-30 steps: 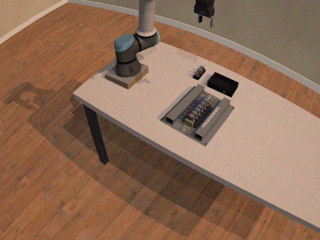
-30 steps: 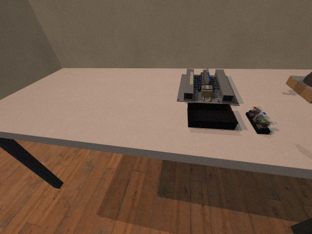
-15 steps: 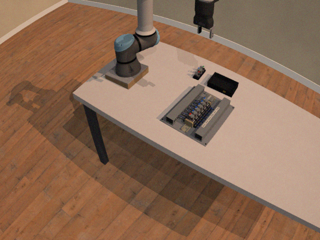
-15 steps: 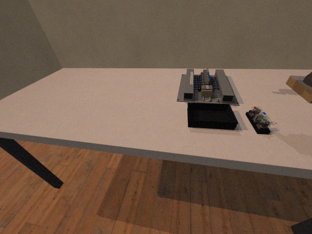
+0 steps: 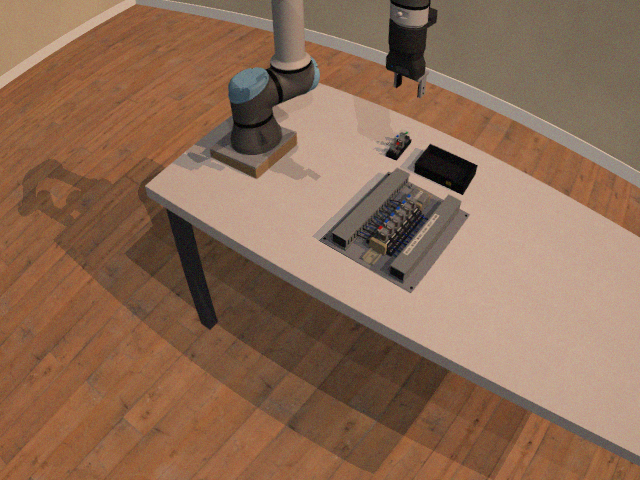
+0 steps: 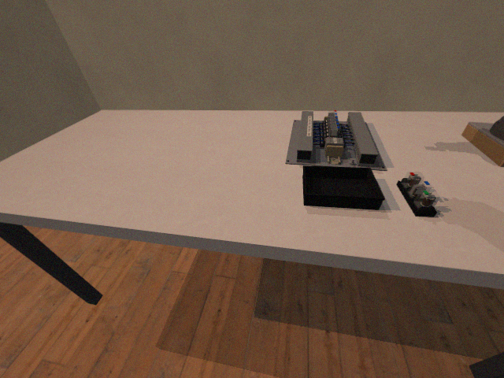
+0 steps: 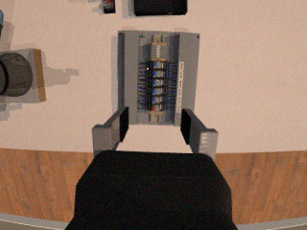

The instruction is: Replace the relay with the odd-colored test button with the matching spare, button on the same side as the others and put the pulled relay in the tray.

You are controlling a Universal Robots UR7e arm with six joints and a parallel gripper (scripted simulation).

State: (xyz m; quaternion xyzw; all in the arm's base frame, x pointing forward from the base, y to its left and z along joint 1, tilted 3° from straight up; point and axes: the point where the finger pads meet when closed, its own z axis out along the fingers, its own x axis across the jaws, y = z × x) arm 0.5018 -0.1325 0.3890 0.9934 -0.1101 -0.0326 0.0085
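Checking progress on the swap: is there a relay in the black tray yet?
No, the black tray shows only its dark bare inside in the exterior view.

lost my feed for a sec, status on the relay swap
Gripper open, empty, high above table. Red-button relay in its socket at row's end; spares in holder; tray holds nothing. Nothing seen in the way.
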